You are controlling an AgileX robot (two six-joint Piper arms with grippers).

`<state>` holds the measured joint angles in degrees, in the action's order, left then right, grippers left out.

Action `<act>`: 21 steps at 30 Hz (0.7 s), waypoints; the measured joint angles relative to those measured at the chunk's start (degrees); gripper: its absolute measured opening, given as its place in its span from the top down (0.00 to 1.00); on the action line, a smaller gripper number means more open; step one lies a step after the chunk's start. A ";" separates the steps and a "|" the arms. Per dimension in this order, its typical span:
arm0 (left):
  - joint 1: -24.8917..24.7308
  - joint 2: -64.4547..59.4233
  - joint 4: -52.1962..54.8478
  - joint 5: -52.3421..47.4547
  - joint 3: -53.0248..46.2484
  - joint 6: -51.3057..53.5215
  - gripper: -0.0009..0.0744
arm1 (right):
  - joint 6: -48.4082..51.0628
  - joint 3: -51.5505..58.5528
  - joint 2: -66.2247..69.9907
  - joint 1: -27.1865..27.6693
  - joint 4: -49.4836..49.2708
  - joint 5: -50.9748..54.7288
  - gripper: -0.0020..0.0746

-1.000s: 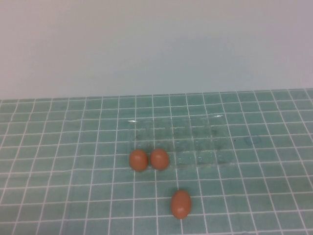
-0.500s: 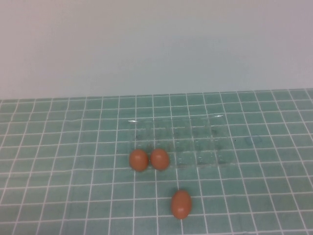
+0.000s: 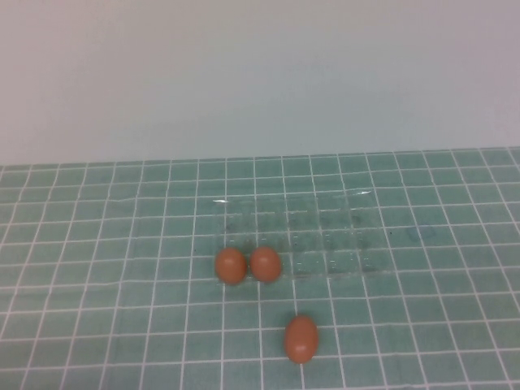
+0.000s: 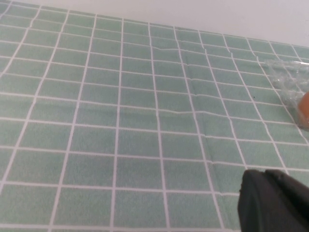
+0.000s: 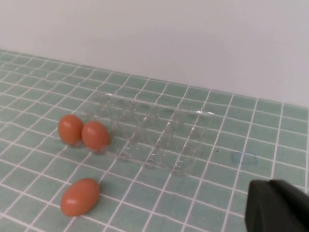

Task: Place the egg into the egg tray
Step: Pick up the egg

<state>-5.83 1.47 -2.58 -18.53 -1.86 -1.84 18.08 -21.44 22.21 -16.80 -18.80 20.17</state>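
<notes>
On green tiled table (image 3: 97, 325) we note loose orange-brown oval egg (image 3: 301, 339) near clear plastic egg tray (image 3: 325, 231); left gripper (image 4: 273, 200), right gripper (image 5: 277, 205) low over table, jaw state: both closed.

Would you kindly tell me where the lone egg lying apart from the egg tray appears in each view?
High view: the lone egg lies low, right of centre.
Left wrist view: not in it; only the left tool and an orange sliver at the tray.
Right wrist view: lower left, with the right tool lower right.
Shared landmark: the egg tray.
</notes>
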 joint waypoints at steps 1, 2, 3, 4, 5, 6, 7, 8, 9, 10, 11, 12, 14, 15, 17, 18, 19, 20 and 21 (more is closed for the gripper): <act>0.00 0.00 0.00 0.00 0.00 0.00 0.99 | 0.59 0.00 0.00 0.00 0.00 0.00 0.98; 0.00 0.00 0.00 0.00 0.00 0.00 0.99 | 1.62 0.00 0.00 0.00 0.00 0.00 0.98; 0.00 0.00 0.00 0.00 0.00 0.00 0.99 | 2.54 0.00 0.00 0.00 0.32 0.00 0.98; 0.00 0.00 0.00 0.00 0.00 0.00 0.99 | 3.04 0.00 0.00 0.00 1.45 0.15 0.98; 0.00 0.00 0.00 0.00 0.00 0.00 0.99 | 3.02 0.00 0.00 0.00 3.34 0.53 0.98; 0.00 0.00 0.00 0.00 0.00 0.00 0.99 | 2.63 0.00 0.00 0.00 5.78 1.21 0.98; 0.00 0.00 0.00 0.00 0.00 0.00 0.99 | 1.57 0.00 0.00 0.00 8.20 1.95 0.98; 0.00 0.00 0.00 0.00 0.00 0.00 0.99 | -0.80 0.00 0.00 0.00 11.72 3.17 0.98; 0.00 0.00 0.00 0.00 0.00 0.00 0.99 | -5.09 0.08 0.00 0.00 15.71 4.87 0.98; 0.00 0.00 0.00 0.00 0.00 0.00 0.99 | -8.71 0.08 0.00 0.00 18.80 5.70 0.98; 0.00 0.00 0.00 0.00 0.00 0.00 0.99 | -13.86 0.12 0.00 0.00 23.20 7.01 0.98; 0.00 0.00 0.00 0.00 0.00 0.00 0.99 | -19.14 0.21 0.00 0.00 26.70 8.02 0.98; 0.00 0.00 0.00 0.00 0.00 0.00 0.99 | -26.23 0.24 0.00 0.00 30.65 8.54 0.98; 0.00 0.00 0.00 0.00 0.00 0.00 0.99 | -28.29 0.24 0.00 0.00 30.78 8.54 0.98; 0.00 0.00 0.00 0.00 0.00 0.00 0.99 | -28.08 0.24 0.00 0.00 28.53 8.08 0.98; 0.00 0.00 0.00 0.00 0.00 0.00 0.99 | -26.37 0.24 0.00 0.00 26.02 7.75 0.98; 0.00 0.00 0.00 0.00 0.00 0.00 0.99 | -23.78 0.24 0.11 0.00 23.60 7.64 0.98; 0.00 0.00 0.00 0.00 0.00 0.00 0.99 | -20.98 0.24 0.36 0.00 20.60 7.64 0.98; 0.00 0.00 0.00 0.00 0.00 0.00 0.99 | -18.08 0.24 0.85 0.00 17.98 7.64 0.98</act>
<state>-5.83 1.47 -2.58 -18.53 -1.86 -1.84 0.00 -21.20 23.07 -16.80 -0.82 27.81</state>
